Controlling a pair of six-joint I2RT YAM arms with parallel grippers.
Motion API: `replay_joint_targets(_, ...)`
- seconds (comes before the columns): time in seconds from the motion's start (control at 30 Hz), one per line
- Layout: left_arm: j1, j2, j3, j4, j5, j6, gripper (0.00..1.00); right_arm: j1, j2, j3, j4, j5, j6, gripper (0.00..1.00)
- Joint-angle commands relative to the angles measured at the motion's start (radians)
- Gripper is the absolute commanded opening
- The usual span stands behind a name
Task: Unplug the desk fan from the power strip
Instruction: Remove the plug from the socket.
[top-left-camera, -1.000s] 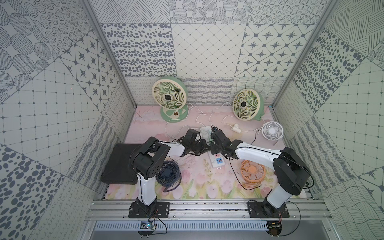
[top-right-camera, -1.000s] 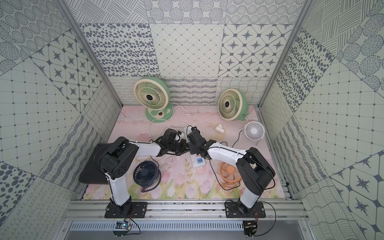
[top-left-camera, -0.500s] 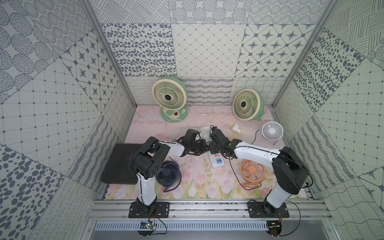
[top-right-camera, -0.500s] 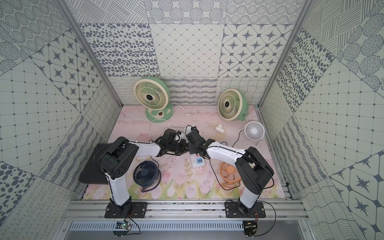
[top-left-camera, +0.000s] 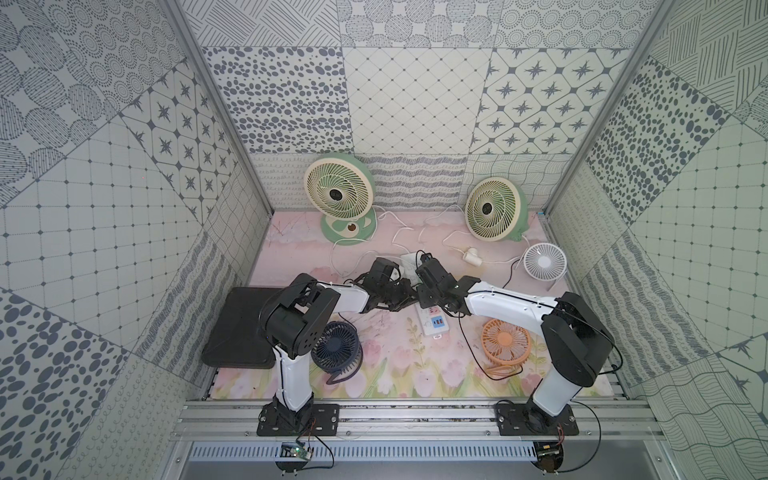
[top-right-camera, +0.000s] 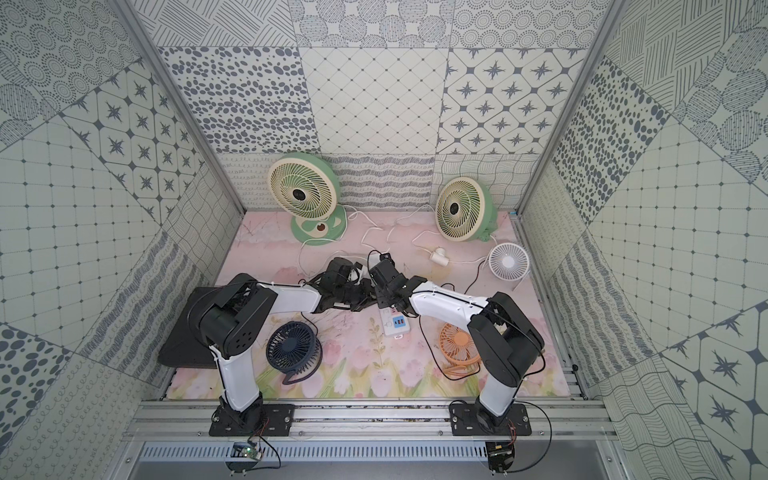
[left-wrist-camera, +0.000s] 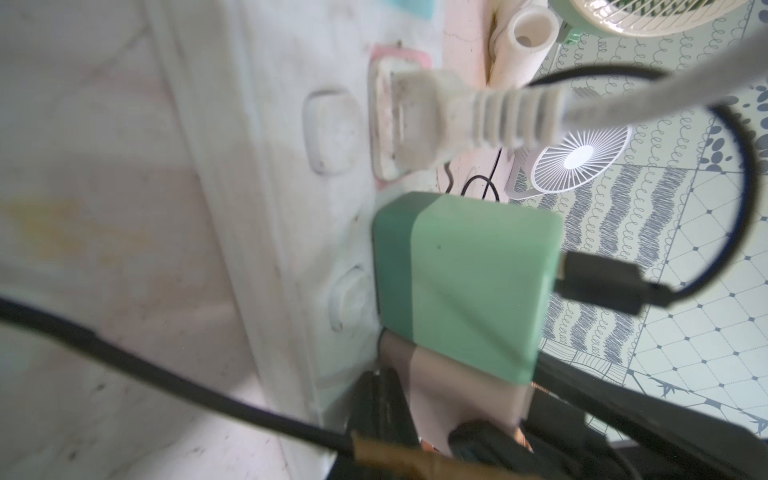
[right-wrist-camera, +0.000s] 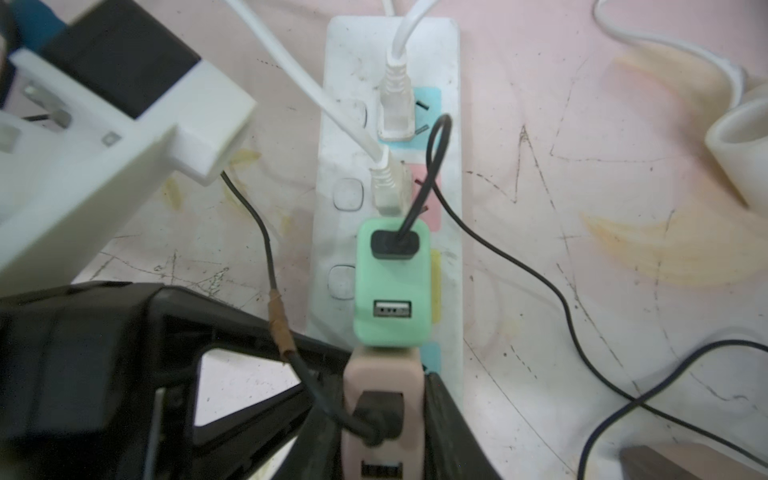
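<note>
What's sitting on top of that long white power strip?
On the power strip: two white plugs, a green adapter with a black cable, and a pinkish adapter gripped by the right tool. Their prongs and most of the coloured sockets beneath are covered.

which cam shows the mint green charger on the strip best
Right wrist: it looks straight down on the mint green charger, showing its black cable and spare USB port, next to the pink adapter. Left wrist shows only its side, blurred. In both top views the arms hide it.
</note>
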Motion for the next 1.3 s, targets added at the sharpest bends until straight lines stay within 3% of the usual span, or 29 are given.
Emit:
replay_joint_targets(0.0, 0.015, 0.005, -0.011, -0.141, -0.069, 0.011, 0.0, -0.001, -0.005, 0.016, -0.002, -0.062, 0.003, 0.05)
replay_joint_targets(0.17, 0.014, 0.002, -0.019, -0.14, -0.07, 0.012, 0.0, -0.076, -0.051, -0.044, 0.068, -0.179, 0.058, 0.05)
replay_joint_targets(0.43, 0.016, -0.004, -0.025, -0.139, -0.073, 0.014, 0.0, 0.05, 0.028, 0.072, -0.047, 0.016, -0.025, 0.05)
replay_joint_targets(0.67, 0.017, -0.005, -0.029, -0.139, -0.071, 0.015, 0.0, -0.085, -0.057, -0.044, 0.054, -0.183, 0.076, 0.05)
replay_joint_targets(0.93, 0.019, -0.001, -0.03, -0.137, -0.071, 0.014, 0.0, 0.043, 0.028, 0.081, -0.077, 0.031, -0.003, 0.05)
replay_joint_targets(1.03, 0.02, -0.001, -0.03, -0.141, -0.071, 0.015, 0.0, 0.016, 0.014, 0.061, -0.074, -0.01, 0.009, 0.06)
replay_joint_targets(1.17, 0.02, -0.001, -0.029, -0.14, -0.07, 0.017, 0.0, -0.066, -0.044, -0.013, 0.014, -0.169, 0.069, 0.05)
replay_joint_targets(1.27, 0.021, 0.001, -0.03, -0.135, -0.07, 0.016, 0.0, -0.057, -0.037, -0.001, 0.019, -0.164, 0.072, 0.05)
